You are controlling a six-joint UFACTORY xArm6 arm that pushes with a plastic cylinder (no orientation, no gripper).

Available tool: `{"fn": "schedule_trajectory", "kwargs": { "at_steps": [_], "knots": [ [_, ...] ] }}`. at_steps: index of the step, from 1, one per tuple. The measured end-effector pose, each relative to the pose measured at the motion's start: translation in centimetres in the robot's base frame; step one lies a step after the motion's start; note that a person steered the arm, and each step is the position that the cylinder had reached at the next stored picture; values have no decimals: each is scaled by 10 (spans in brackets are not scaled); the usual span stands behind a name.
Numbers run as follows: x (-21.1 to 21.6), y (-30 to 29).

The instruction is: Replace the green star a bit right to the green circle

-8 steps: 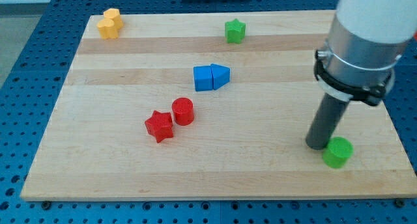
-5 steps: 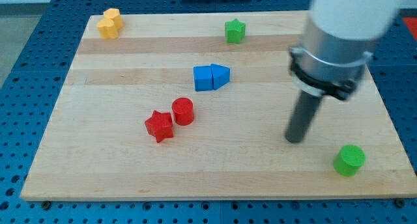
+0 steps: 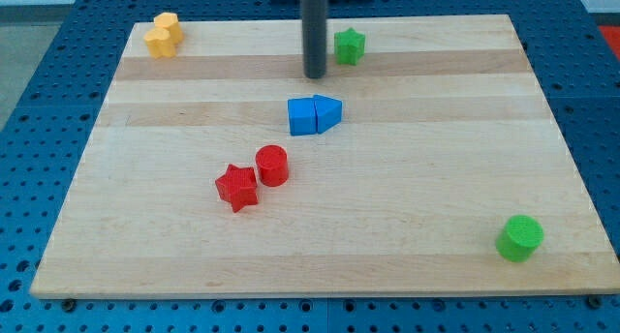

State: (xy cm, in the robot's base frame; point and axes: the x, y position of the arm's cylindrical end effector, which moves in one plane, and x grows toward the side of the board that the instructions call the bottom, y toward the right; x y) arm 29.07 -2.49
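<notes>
My tip (image 3: 315, 75) beside green star (image 3: 349, 46); near top edge

My rod is a straight, smooth cylinder, dark grey to black, with a faint lengthwise sheen. It keeps the same width down to my tip (image 3: 315, 76), which ends flat and blunt. Its upper end meets a lighter fitting cut off by the frame edge.

green blocks (image 3: 350, 45): 2 | red blocks (image 3: 236, 187): 2 | blue blocks (image 3: 303, 116): 2 | yellow blocks (image 3: 163, 35): 2
</notes>
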Motion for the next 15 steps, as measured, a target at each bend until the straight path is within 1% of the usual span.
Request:
{"fn": "schedule_trajectory", "kwargs": {
  "at_steps": [1, 2, 4, 6, 8, 10, 11, 15],
  "knots": [
    [-52, -4],
    [-66, 28],
    [-6, 73],
    [24, 129],
    [69, 135],
    [88, 95],
    [104, 90],
    [180, 163]
  ]
}}
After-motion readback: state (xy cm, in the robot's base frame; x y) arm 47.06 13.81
